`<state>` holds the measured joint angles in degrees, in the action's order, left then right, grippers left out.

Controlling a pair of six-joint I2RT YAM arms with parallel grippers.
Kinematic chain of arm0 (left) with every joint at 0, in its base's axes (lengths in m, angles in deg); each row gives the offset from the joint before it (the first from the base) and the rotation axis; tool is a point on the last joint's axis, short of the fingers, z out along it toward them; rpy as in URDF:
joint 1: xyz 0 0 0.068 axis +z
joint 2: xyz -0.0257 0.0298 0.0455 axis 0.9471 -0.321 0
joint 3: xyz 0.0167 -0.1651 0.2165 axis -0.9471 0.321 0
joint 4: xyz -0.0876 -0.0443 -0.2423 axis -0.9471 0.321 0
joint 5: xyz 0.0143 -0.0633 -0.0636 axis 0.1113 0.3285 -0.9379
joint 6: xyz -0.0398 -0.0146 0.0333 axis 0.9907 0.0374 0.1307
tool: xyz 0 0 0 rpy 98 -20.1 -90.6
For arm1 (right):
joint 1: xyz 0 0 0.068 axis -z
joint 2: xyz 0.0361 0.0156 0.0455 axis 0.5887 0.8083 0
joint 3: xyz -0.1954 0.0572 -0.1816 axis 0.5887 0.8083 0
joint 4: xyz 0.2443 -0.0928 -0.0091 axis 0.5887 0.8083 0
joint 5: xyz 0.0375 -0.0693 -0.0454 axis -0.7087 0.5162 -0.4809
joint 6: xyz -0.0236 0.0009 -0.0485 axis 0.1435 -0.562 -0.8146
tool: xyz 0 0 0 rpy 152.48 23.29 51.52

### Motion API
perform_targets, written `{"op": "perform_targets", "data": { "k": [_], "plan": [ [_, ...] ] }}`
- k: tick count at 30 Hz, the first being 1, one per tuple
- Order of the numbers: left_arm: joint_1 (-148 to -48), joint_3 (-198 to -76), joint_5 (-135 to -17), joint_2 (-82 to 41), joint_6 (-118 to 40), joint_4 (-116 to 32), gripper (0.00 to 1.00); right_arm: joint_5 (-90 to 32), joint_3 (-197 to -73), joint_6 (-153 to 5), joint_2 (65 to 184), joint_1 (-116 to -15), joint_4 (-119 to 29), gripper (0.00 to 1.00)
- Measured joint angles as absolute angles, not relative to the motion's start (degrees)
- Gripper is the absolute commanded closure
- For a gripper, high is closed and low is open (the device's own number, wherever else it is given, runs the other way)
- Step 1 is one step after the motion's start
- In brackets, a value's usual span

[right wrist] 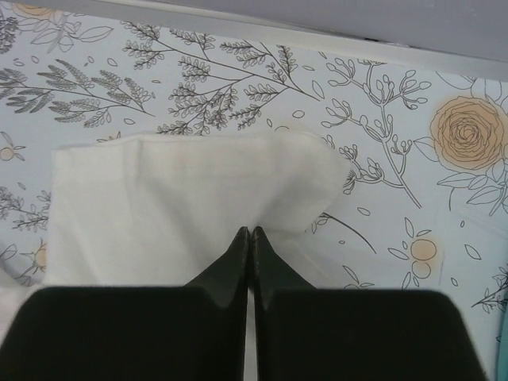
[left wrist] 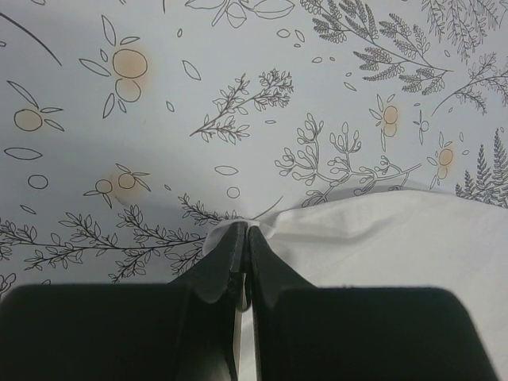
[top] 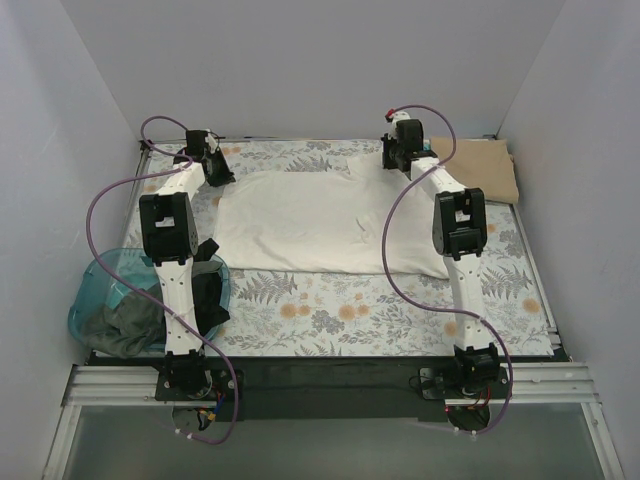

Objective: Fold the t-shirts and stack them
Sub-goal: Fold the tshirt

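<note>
From above, the cream-white t-shirt (top: pixel 320 222) lies spread flat across the far middle of the floral table covering (top: pixel 400 310). My left claw (top: pixel 213 162) sits at its far left corner and my right claw (top: pixel 400 152) at its far right corner. A tan piece of cardboard (top: pixel 482 167) lies in the far right corner of the table, just beside my right arm. Near my left base stands a teal basket (top: pixel 95 300) with dark shirts (top: pixel 125 325) in it, one spilling over its right side.

In my left wrist view, my left claw (left wrist: pixel 244 236) is pinched tight on a small peak of the cream-white t-shirt (left wrist: pixel 381 238), with the patterned covering (left wrist: pixel 238 79) beyond it.

In my right wrist view, my right claw (right wrist: pixel 250 232) is likewise closed, with its tips meeting on the near edge of a folded flap of the t-shirt (right wrist: pixel 190 190). The flowered covering (right wrist: pixel 397 119) shows around it.
</note>
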<state>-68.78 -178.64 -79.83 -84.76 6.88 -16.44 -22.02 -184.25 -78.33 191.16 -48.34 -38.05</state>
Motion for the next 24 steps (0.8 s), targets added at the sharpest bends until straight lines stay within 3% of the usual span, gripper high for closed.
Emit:
{"op": "perform_targets", "data": {
  "k": [14, 24],
  "plan": [
    [-68.78, -164.22, -79.59, -75.47, 9.28, -20.33, 1.00, -28.25, -157.89, -85.79, 167.95, -48.51, -46.53, 0.99],
    [-68.78, -155.89, -78.24, -68.17, 12.17, -25.58, 1.00, -30.00, -142.09, -88.76, 158.88, -48.53, -51.08, 0.99]
  ]
}}
